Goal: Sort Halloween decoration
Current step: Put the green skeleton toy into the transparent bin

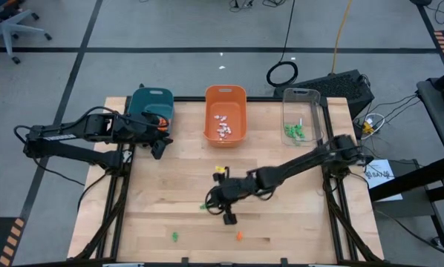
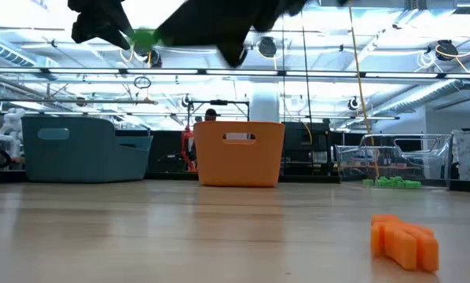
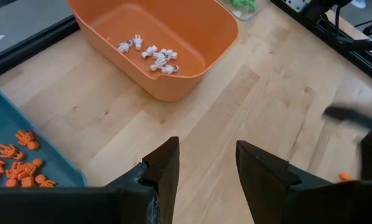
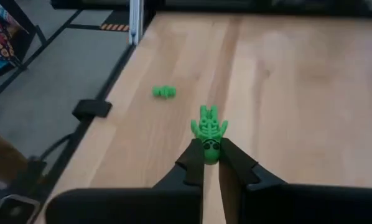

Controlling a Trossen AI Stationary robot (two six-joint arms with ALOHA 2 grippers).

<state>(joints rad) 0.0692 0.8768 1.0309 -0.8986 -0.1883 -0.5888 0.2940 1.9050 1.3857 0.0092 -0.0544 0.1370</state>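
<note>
Above the table, right pincer point(image 4: 211, 163) grips a green trinket point(image 4: 208, 129); orange trinket point(image 1: 239, 236) nearby.

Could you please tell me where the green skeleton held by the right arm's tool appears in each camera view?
High view: green skeleton at the right tool, below table centre.
Low view: green blur near the top left.
Left wrist view: not visible.
Right wrist view: pinched between the fingertips.
Shared landmark: orange bin.

Right hand point(image 4: 211, 163) pinched closed; left hand point(image 3: 206, 167) parted.
</note>
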